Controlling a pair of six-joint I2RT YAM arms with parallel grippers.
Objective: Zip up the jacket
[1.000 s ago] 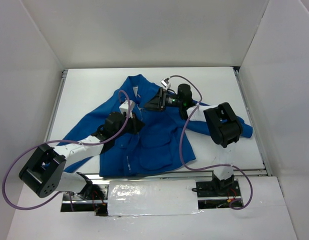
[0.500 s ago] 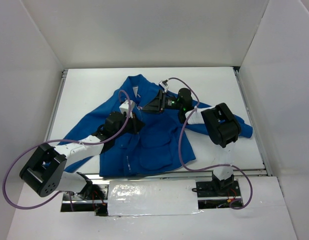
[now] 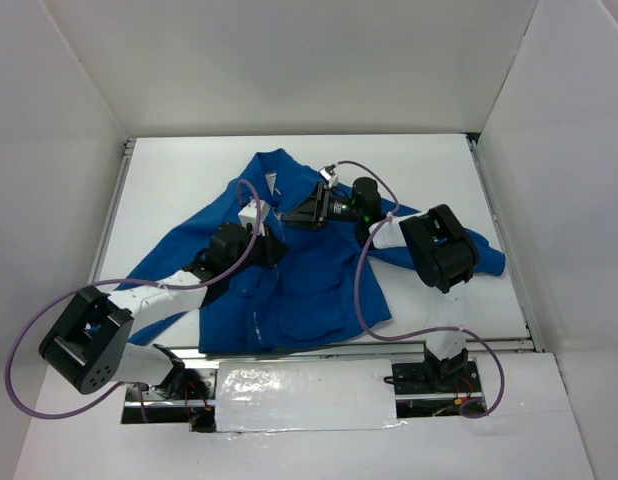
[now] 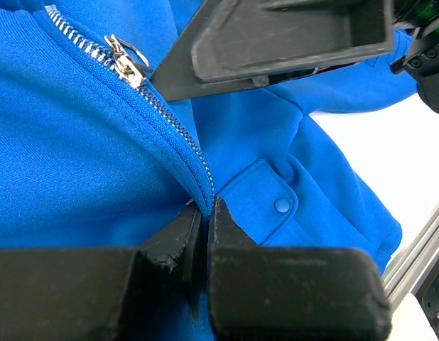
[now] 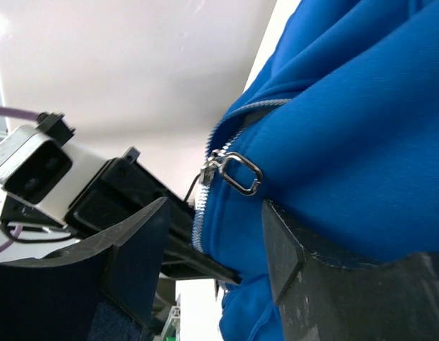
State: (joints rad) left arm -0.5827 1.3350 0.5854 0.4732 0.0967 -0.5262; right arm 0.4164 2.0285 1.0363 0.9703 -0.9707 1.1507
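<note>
Across the white table (image 3: pixel 189 170) the jacket (image 3: pixel 319 290) lies spread out, its zipper seam (image 4: pixel 184 138) pinched tight below the slider (image 4: pixel 123 60) by the left gripper (image 4: pixel 203 213), likely to keep the teeth taut, while the right gripper (image 5: pixel 214 213) brackets that slider with jaws apart, gripping nothing.

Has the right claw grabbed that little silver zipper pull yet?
No, the zipper pull hangs free just past the right gripper, whose jaws stand apart.
</note>
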